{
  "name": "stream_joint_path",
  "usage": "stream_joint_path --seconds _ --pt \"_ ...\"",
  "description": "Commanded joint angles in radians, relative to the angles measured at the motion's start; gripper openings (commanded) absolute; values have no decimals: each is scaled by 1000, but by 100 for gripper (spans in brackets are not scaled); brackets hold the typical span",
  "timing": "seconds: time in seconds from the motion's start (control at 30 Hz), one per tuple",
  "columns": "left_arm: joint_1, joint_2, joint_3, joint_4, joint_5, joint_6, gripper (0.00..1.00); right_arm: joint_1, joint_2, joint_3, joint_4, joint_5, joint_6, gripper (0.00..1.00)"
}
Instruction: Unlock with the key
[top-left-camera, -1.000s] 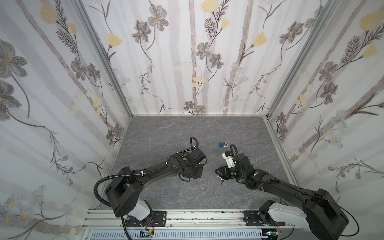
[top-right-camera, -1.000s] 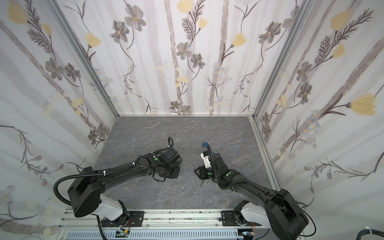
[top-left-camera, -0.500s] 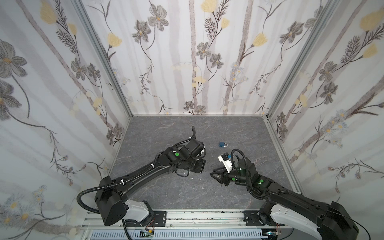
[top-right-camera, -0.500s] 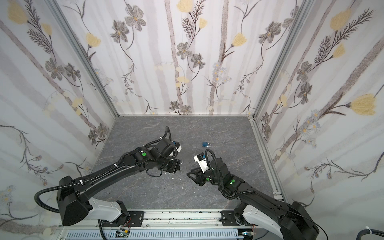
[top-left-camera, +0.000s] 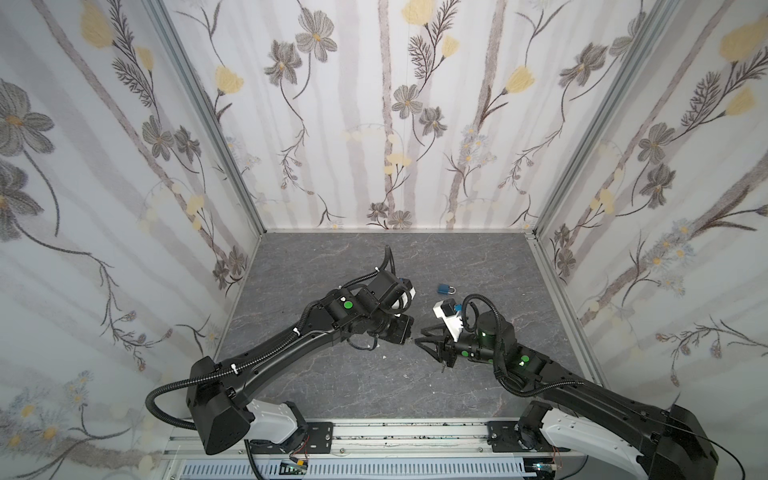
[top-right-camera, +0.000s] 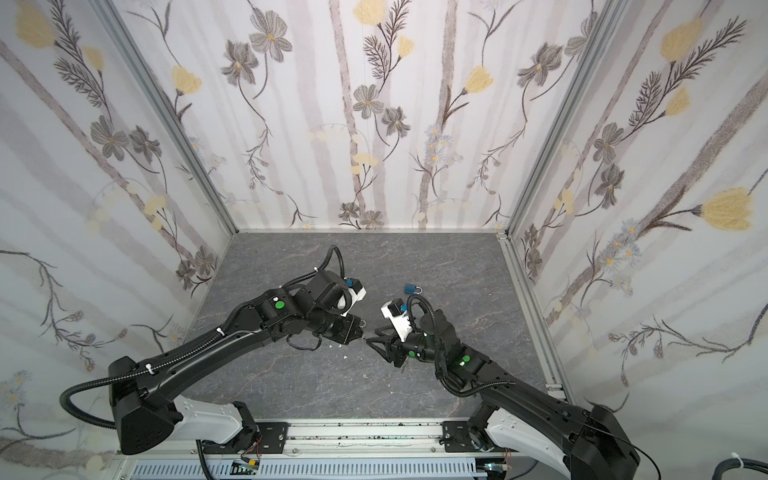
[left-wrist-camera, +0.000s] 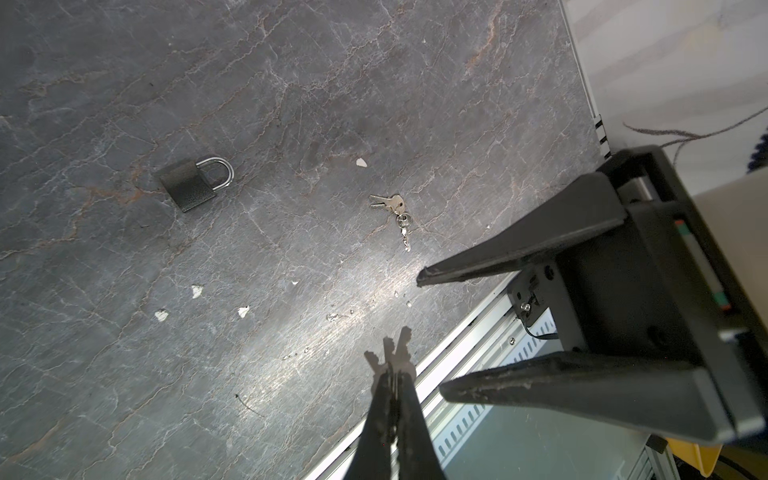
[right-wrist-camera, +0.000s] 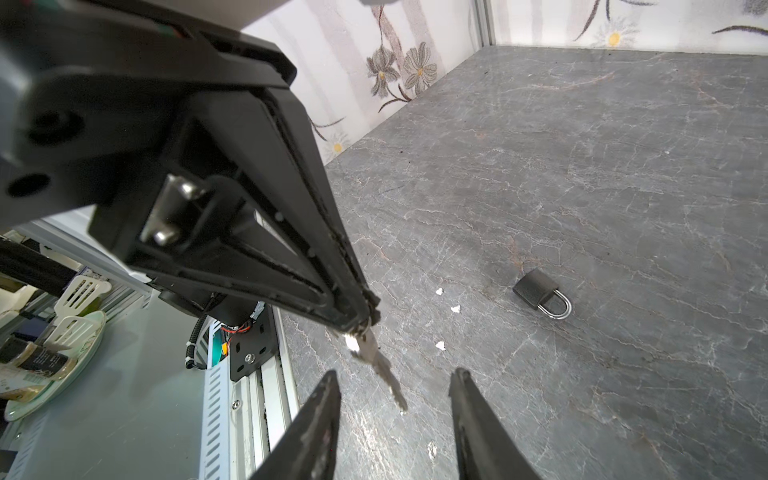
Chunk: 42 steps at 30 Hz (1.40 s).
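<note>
Pinching the key (right-wrist-camera: 381, 369) by its head in the clamped left gripper (right-wrist-camera: 369, 318), low centre of the right wrist view, thin steel blade jutting bare. Holding the right gripper (right-wrist-camera: 395, 374) part-spread and empty just below. Judging the key light, stiff, slick, prone to twisting; judging the padlock (right-wrist-camera: 535, 288), lying lower right on the grey floor (right-wrist-camera: 582, 166), small and dense, best gripping across its flat body.

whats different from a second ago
The left gripper, shut on the key, swung right toward the middle, and the right gripper came left to meet it with its jaws open, so the gap between them has nearly closed. Nothing was picked up or let go. The padlock lies where it was.
</note>
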Motion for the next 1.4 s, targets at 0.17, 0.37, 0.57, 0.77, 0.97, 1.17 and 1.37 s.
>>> stream_joint_path --seconds 0.17,0.37,0.57,0.77,0.97,1.17,1.37 --pt "0 -13 7 6 56 16 0 14 34 42 -28 -11 -49 43" --pt "0 -6 8 19 89 17 0 14 74 80 -32 -42 -58 36" --pt "0 -4 6 28 87 15 1 47 126 119 -55 -63 -76 18" --pt "2 -8 -6 47 79 5 2 48 141 125 -52 -85 -77 13" --pt "2 -17 -11 62 79 -2 3 49 149 128 -52 -101 -67 31" --pt "2 -21 -22 73 83 -10 3 50 143 120 -43 -114 -62 23" --pt "5 -31 -37 79 68 -16 3 53 122 100 -42 -130 -64 35"
